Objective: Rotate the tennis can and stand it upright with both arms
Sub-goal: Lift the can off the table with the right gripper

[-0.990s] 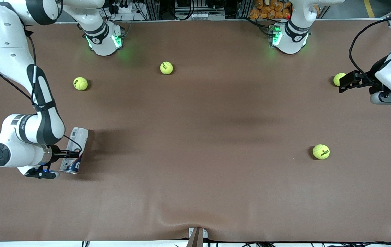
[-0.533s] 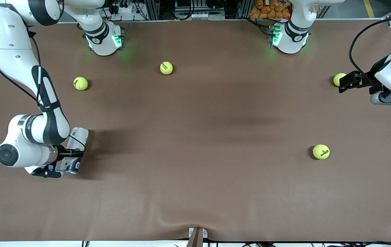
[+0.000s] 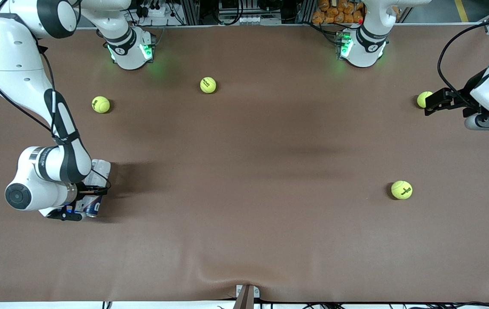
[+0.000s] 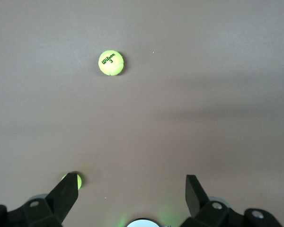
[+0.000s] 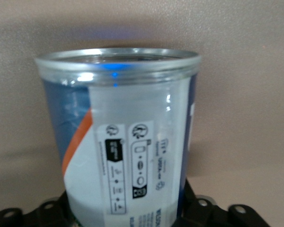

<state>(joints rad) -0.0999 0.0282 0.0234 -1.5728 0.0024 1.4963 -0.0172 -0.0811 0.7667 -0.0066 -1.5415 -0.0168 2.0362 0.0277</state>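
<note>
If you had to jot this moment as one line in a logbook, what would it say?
right end effector: at lying tennis can, can between fingers | left end effector: open, waiting high above table | can upright: not yet

Four scattered tennis balls (image 3: 401, 189) dot the table (image 3: 244, 171); its middle lies open for passage.
</note>
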